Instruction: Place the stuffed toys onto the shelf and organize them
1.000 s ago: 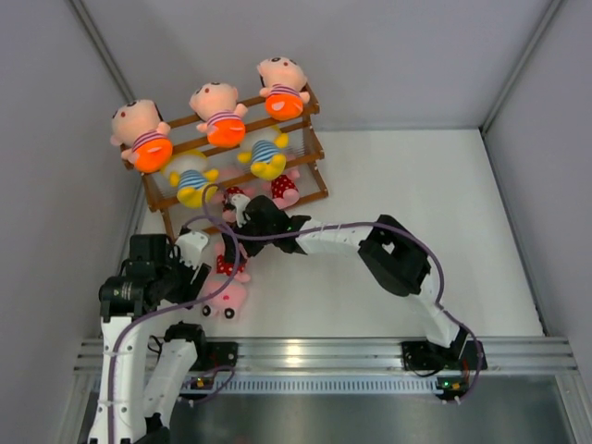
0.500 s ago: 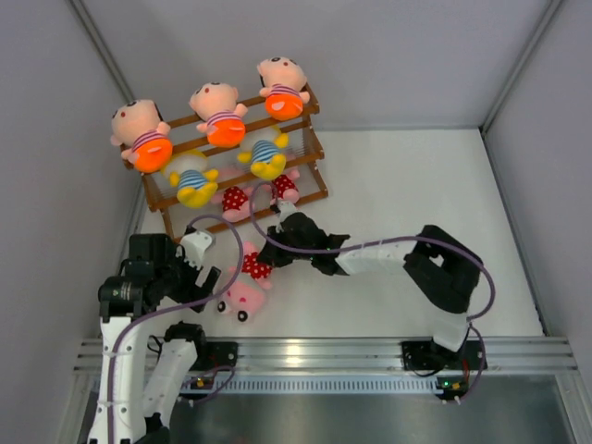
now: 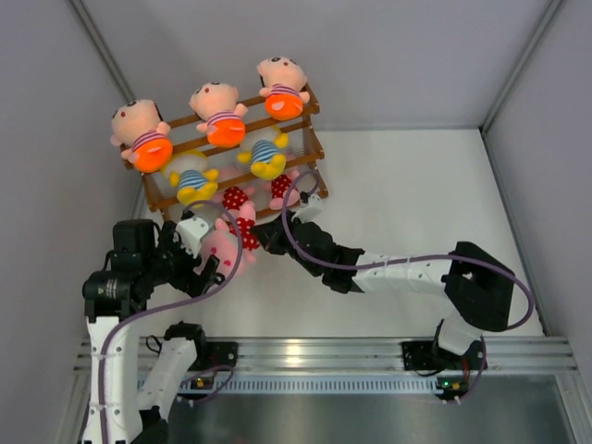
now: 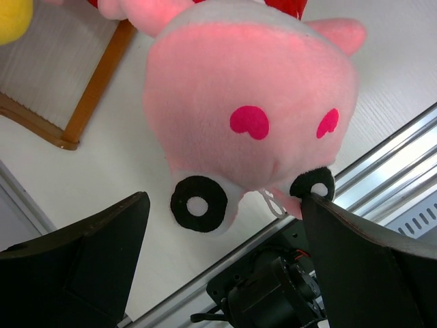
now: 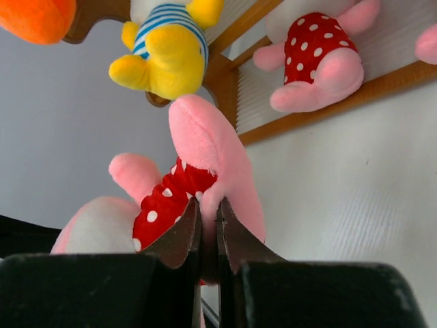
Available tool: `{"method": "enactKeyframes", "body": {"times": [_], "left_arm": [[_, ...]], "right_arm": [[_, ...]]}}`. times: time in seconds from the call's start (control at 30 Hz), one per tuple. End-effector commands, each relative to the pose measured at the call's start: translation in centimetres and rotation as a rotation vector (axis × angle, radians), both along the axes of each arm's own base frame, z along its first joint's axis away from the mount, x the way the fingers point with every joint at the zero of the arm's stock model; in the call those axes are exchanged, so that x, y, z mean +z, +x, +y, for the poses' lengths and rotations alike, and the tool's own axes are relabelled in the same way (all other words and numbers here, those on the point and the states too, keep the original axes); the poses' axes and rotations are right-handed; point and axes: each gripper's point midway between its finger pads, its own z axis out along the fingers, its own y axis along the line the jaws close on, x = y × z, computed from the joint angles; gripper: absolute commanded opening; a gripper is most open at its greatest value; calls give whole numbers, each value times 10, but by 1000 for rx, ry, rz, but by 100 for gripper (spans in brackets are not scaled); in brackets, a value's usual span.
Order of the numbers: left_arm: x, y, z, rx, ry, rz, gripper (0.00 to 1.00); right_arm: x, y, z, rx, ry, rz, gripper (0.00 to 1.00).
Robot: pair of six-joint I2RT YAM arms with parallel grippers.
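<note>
The shelf (image 3: 314, 148) stands at the back left with peach dolls (image 3: 217, 116) on the top tier, yellow ones (image 3: 266, 155) in the middle and pink ones (image 3: 283, 188) at the bottom. My right gripper (image 3: 255, 232) (image 5: 208, 205) is shut on a limb of a pink polka-dot doll (image 3: 239, 229) (image 5: 205, 157), which it holds off the table just before the bottom tier. My left gripper (image 3: 203, 252) (image 4: 224, 205) stands open on either side of and below that doll's head (image 4: 252, 116), with its right finger (image 4: 369, 260) touching the doll's black eye.
Grey walls close in the white table on the left, back and right. The shelf's foot (image 4: 95, 89) and bottom rail (image 5: 321, 113) lie close to the held doll. An aluminium rail (image 3: 324, 351) with the arm bases runs along the near edge.
The right gripper left the shelf, shut on the pink doll lying on the table, and lifted it toward the bottom tier. The left gripper opened wide and moved back with it.
</note>
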Motion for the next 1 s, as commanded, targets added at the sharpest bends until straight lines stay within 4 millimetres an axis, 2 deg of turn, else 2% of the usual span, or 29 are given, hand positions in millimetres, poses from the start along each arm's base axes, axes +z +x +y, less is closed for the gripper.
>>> {"method": "enactKeyframes", "body": {"times": [0.0, 0.2, 0.27, 0.3, 0.33, 0.37, 0.4, 0.43, 0.47, 0.5, 0.53, 0.57, 0.6, 0.63, 0.67, 0.7, 0.73, 0.77, 0.8, 0.83, 0.9, 0.97], "left_arm": [[18, 15, -8, -34, -37, -86, 98], [19, 23, -16, -66, -72, -81, 98], [25, 33, -14, -45, -67, -121, 92], [27, 36, -12, -42, -61, -134, 70], [32, 45, -10, -34, -47, -175, 60], [29, 49, -7, -31, -33, -180, 48], [30, 52, -6, -35, -18, -199, 7], [29, 59, -2, -39, 13, -225, 0], [27, 60, -1, -55, 30, -231, 0], [24, 59, -2, -88, 40, -234, 0], [20, 59, -5, -142, 62, -245, 0], [18, 54, -12, -195, 46, -247, 0], [15, 49, -17, -248, 41, -243, 0], [11, 45, -20, -324, 65, -249, 0], [5, 35, -29, -389, 28, -214, 0], [2, 29, -33, -427, 18, -195, 0], [1, 26, -35, -501, 42, -215, 0], [0, 21, -41, -553, 20, -209, 0], [-5, 14, -42, -611, 33, -199, 0], [-7, 11, -44, -641, 33, -195, 0], [-12, 3, -45, -706, 32, -168, 0], [-14, -1, -46, -737, 29, -144, 0]], "right_arm": [[71, -1, 17, -16, 217, -57, 0], [84, -12, 19, -7, 224, -87, 0], [90, -17, 21, 27, 239, -108, 0], [91, -22, 23, 47, 243, -110, 0], [93, -26, 23, 70, 242, -121, 0], [91, -37, 27, 127, 238, -128, 0], [91, -43, 28, 163, 240, -143, 0], [94, -51, 26, 207, 227, -192, 1], [87, -68, 26, 300, 217, -222, 5], [90, -75, 20, 339, 211, -251, 22], [86, -80, 15, 379, 173, -301, 33], [68, -89, 6, 446, 127, -306, 45], [74, -86, -11, 467, 117, -334, 53], [68, -82, -23, 490, 63, -384, 68], [60, -88, -33, 568, 22, -410, 72], [51, -69, -56, 554, -77, -395, 78], [46, -60, -69, 569, -186, -486, 82], [60, -57, -76, 606, -231, -559, 86], [39, -51, -95, 639, -363, -521, 89], [58, -44, -99, 667, -457, -678, 90], [48, -45, -107, 757, -579, -723, 90], [52, -49, -112, 842, -649, -794, 91]]}}
